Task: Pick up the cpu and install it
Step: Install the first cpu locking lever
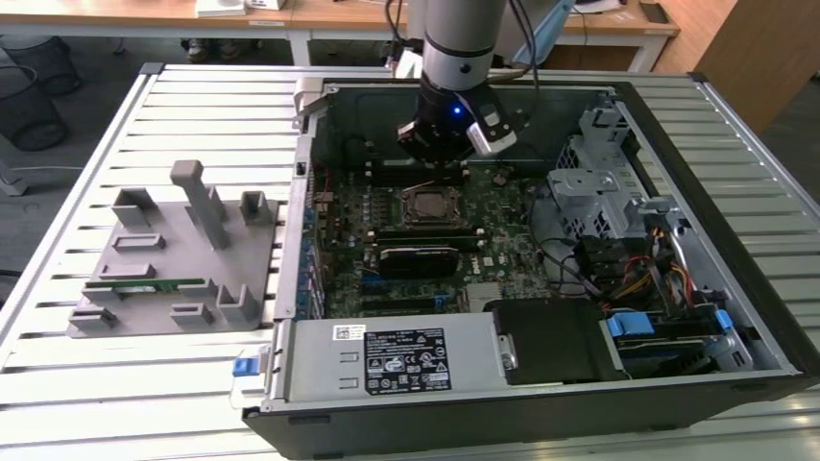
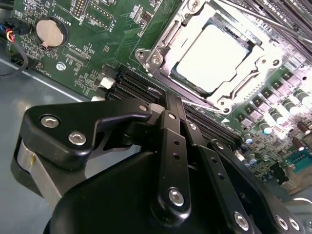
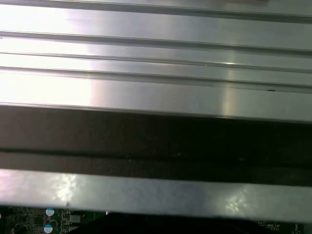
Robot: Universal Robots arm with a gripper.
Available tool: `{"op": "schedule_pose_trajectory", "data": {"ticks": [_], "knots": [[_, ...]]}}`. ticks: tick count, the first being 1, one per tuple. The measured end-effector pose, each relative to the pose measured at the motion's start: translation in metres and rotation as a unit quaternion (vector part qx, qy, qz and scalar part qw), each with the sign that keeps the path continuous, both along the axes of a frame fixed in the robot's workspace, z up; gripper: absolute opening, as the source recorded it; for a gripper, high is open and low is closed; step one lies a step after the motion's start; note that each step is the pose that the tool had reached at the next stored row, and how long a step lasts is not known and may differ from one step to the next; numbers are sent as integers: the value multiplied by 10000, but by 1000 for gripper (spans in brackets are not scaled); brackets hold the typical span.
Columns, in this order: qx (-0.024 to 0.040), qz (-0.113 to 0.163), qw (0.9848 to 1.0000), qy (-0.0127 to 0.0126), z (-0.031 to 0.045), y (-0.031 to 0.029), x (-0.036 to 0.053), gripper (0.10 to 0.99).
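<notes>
A robotics lab was indicated by an opened computer case laid on a slatted metal table.

A silvery-white cpu is framed by a green motherboard, black linkage is shown on the gripper, and the bench is striped in pale grey slats.

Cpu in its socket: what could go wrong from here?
The cpu lies inside the socket frame. Whether it sits flat cannot be told, so pressure could damage the socket. The gripper hangs low over the motherboard, close to the memory slots; a sideways move might strike them.
</notes>
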State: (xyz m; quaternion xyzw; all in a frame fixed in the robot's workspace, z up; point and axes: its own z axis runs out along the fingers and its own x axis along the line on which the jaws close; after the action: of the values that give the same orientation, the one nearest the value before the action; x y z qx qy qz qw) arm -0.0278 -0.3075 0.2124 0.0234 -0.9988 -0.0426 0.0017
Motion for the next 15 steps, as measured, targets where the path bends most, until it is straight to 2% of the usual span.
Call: {"op": "schedule_pose_trajectory", "data": {"ticks": [15], "knots": [[-1,0,10000,0,-101,0,23,106]]}}
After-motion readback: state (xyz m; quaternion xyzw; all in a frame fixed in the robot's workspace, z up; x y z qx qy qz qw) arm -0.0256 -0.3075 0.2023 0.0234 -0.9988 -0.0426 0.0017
